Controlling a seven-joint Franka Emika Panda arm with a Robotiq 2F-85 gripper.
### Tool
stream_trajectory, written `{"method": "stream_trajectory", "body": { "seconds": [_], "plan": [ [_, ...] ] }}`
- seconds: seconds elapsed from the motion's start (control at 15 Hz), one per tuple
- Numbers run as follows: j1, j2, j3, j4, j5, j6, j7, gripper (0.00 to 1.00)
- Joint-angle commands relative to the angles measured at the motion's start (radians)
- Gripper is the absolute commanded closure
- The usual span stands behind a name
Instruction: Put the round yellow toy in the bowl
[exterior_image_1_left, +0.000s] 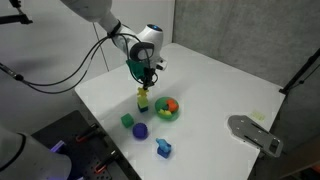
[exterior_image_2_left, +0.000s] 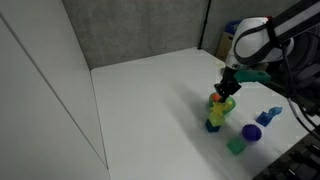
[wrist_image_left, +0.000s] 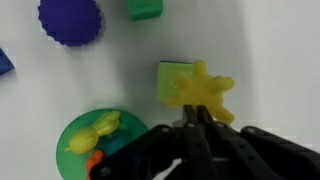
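Note:
The round yellow toy (wrist_image_left: 207, 92), bright yellow with rounded lobes, is held up above a lime-green cube (wrist_image_left: 170, 76). It also shows in an exterior view (exterior_image_1_left: 143, 96). My gripper (wrist_image_left: 197, 118) is shut on the toy, with a thin part of it between the fingertips. In an exterior view it hangs straight above the toy (exterior_image_1_left: 143, 86). The small green bowl (wrist_image_left: 70, 128) lies beside it and holds another yellow piece (wrist_image_left: 97, 130) and an orange toy (wrist_image_left: 95, 160). The bowl also shows in an exterior view (exterior_image_1_left: 167, 109).
A purple round toy (wrist_image_left: 70, 20), a dark green cube (wrist_image_left: 145, 8) and a blue toy (exterior_image_1_left: 163, 148) lie nearby on the white table (exterior_image_1_left: 220, 80). A grey metal piece (exterior_image_1_left: 255, 133) sits at the table's edge. Cables hang behind the arm.

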Motion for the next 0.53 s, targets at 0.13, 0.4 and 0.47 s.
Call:
{"method": "stream_trajectory", "body": {
  "seconds": [0.13,0.4,0.47],
  "plan": [
    [-0.002,0.015,-0.065,0.082,-0.031,-0.002,0.089,0.96],
    [0.003,0.043,-0.119,0.106,-0.079,0.029,0.165,0.96],
    [-0.002,0.048,-0.126,0.111,-0.082,0.027,0.177,0.91]
  ]
}}
